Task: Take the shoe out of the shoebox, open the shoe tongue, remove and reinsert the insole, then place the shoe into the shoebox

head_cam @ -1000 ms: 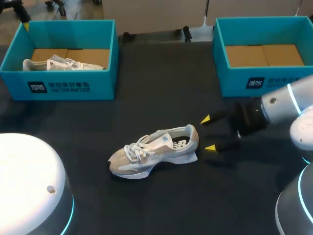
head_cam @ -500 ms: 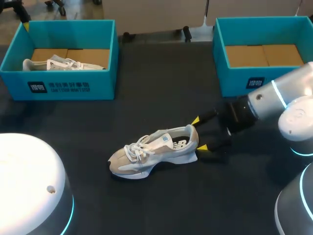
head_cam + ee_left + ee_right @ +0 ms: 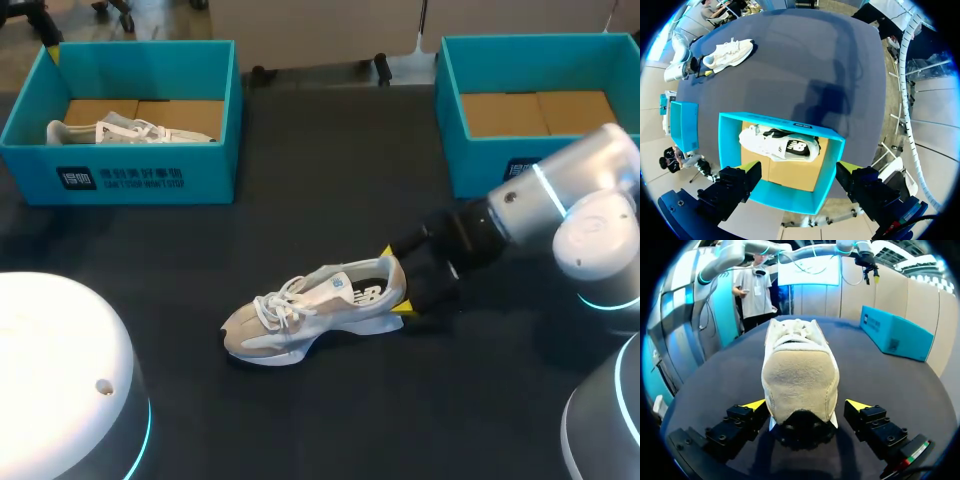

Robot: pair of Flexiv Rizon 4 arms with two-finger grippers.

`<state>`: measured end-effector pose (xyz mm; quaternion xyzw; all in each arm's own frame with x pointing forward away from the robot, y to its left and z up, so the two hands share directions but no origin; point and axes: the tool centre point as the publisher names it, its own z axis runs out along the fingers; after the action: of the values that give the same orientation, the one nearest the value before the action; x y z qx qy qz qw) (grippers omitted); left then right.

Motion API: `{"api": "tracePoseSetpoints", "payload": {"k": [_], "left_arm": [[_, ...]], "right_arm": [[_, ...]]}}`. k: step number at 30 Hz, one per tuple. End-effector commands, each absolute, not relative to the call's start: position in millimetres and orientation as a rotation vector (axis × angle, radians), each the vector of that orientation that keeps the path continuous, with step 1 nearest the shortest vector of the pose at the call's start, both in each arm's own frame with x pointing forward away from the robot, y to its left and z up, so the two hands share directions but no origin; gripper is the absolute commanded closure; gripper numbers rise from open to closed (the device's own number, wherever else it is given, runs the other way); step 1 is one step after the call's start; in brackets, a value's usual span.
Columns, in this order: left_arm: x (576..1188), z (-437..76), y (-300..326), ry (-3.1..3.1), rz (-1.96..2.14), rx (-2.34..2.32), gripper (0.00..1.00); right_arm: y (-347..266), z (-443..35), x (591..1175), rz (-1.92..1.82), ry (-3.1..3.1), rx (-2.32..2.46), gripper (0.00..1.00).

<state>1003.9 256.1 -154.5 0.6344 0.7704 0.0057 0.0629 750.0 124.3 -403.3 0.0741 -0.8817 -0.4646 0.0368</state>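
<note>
- The left box point(image 3: 150, 178) sits directly under the left hand point(image 3: 797, 167). It holds a second shoe point(image 3: 780, 145), which stands upright on the cardboard floor.
- The left hand hangs high above that box with its fingers spread wide. It holds nothing, and the box's near wall shows between the two tips.
- The shoe point(image 3: 315, 310) stands upright on the worktop point(image 3: 330, 180), outside both boxes. It is well away from the left hand and right against the right hand.
- Its long axis runs straight out along the right hand's fingers, with the heel toward the hand and the toe pointing away.
- The right hand point(image 3: 395, 279) is low at the heel and open, with one finger on each side. In the right wrist view one tip looks to touch the heel, but a gap shows at the other, so I judge there is no grip yet.
- The right arm is plainly the nearer one. Closing on the heel looks like the next move.
- The right box point(image 3: 480, 165) sits beyond the right arm. Only its bare cardboard point(image 3: 540, 112) floor shows inside.
</note>
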Motion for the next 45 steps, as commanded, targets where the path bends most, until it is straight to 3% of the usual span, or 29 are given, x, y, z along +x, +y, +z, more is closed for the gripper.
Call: {"api": "tracePoseSetpoints", "payload": {"k": [1,26,27,29,30,31,32,45], "left_arm": [[1003,-154,256,2.330,0.022,1.919,0.00],[1003,-154,256,2.330,0.022,1.919,0.00],[1003,-154,256,2.330,0.022,1.919,0.00],[1003,-154,256,2.330,0.022,1.919,0.00],[1003,-154,256,2.330,0.022,1.919,0.00],[1003,-154,256,2.330,0.022,1.919,0.00],[1003,-154,256,2.330,0.022,1.919,0.00],[1003,-154,256,2.330,0.022,1.919,0.00]], "right_arm": [[135,-410,749,-1.435,-2.705,0.222,0.00],[162,-428,738,-1.460,-2.669,0.222,0.00],[162,-429,737,-1.462,-2.675,0.213,0.07],[161,-431,736,-1.464,-2.682,0.198,0.51],[161,-431,736,-1.464,-2.686,0.194,0.61],[160,-431,735,-1.463,-2.690,0.188,0.92],[160,-431,735,-1.460,-2.693,0.186,1.00],[146,-412,736,-1.494,-2.817,0.014,1.00]]}}
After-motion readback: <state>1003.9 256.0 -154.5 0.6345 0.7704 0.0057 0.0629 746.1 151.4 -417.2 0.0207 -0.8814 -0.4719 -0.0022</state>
